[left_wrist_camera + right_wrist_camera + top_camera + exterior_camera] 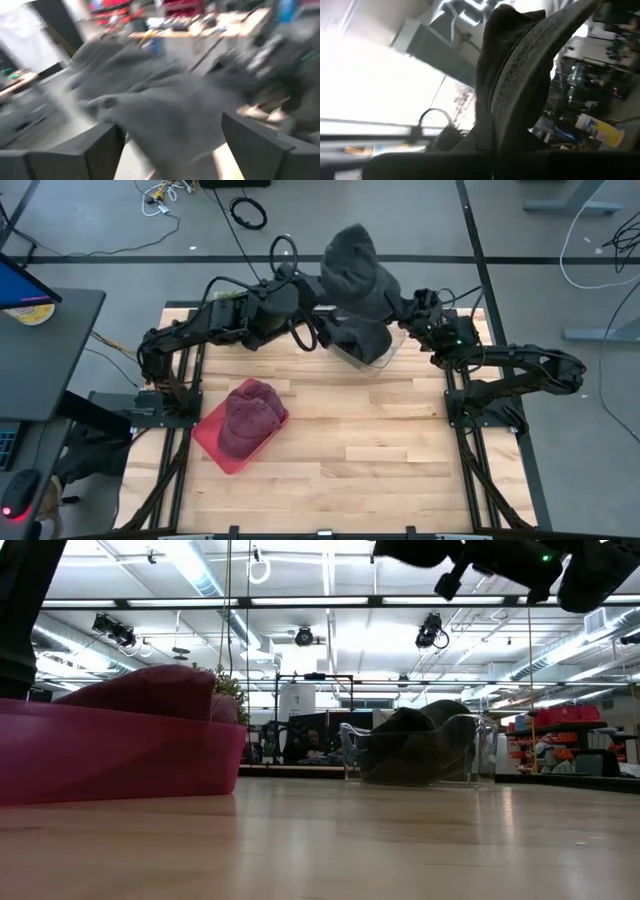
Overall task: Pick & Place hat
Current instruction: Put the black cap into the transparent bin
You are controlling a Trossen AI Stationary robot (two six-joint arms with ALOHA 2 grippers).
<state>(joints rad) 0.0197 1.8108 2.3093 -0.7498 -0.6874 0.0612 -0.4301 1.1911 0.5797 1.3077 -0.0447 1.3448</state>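
Right gripper (400,308) is clamping the grey hat (355,270), holding it above the clear bin (385,352). Left gripper (312,310) is sitting open beside it.

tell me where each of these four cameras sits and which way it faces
High view: above the table, looking straight down; both arms, the grey hat and the red bin show.
Low view: at tabletop height, looking level across; the right arm shows overhead.
Left wrist view: on the left arm, facing the grey hat beyond its open end effector.
Right wrist view: on the right arm, looking along the hat its end effector holds.
All four share the grey hat.
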